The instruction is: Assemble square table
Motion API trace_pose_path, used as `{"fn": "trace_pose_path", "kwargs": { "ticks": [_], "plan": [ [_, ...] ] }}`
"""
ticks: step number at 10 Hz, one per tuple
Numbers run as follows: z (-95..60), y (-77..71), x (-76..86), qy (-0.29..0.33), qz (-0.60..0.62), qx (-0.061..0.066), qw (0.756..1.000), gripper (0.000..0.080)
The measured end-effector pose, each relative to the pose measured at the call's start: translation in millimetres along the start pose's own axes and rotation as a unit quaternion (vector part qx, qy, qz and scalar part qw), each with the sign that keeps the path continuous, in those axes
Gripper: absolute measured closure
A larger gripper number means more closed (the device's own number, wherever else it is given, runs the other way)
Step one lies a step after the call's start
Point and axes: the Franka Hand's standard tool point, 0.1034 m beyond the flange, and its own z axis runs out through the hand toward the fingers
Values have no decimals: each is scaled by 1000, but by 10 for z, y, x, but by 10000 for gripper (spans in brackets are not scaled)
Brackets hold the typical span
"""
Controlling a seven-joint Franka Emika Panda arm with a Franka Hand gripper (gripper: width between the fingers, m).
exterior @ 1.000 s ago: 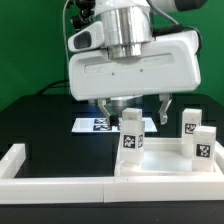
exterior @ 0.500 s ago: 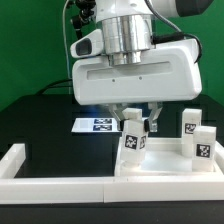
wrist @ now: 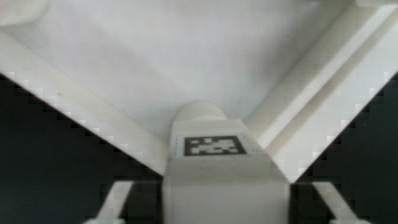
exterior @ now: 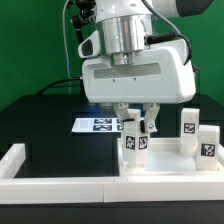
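In the exterior view my gripper is shut on the top of a small white table leg with a black-and-white tag. The leg stands tilted inside the white square tabletop, near its raised rim on the exterior view's left. In the wrist view the same leg fills the space between my fingers, with a corner of the tabletop behind it. Two more tagged legs stand upright at the exterior view's right side of the tabletop.
The marker board lies flat on the black table behind the tabletop. A long low white wall bar runs along the front, with an upturned end at the exterior view's left. A green wall closes the back.
The jaws closed from wide open onto the leg's top. The hand then shifted slightly downward, and the leg now leans a little.
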Motion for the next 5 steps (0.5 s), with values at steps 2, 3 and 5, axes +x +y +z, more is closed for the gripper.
{"fn": "trace_pose_path", "kwargs": {
  "ticks": [2,3,5],
  "plan": [
    [18,-72,-41,-3,193,3,981,505],
    [23,-95,-37,-6,256,8,967,505],
    [34,-122,-37,-6,348,24,937,505]
  ]
}}
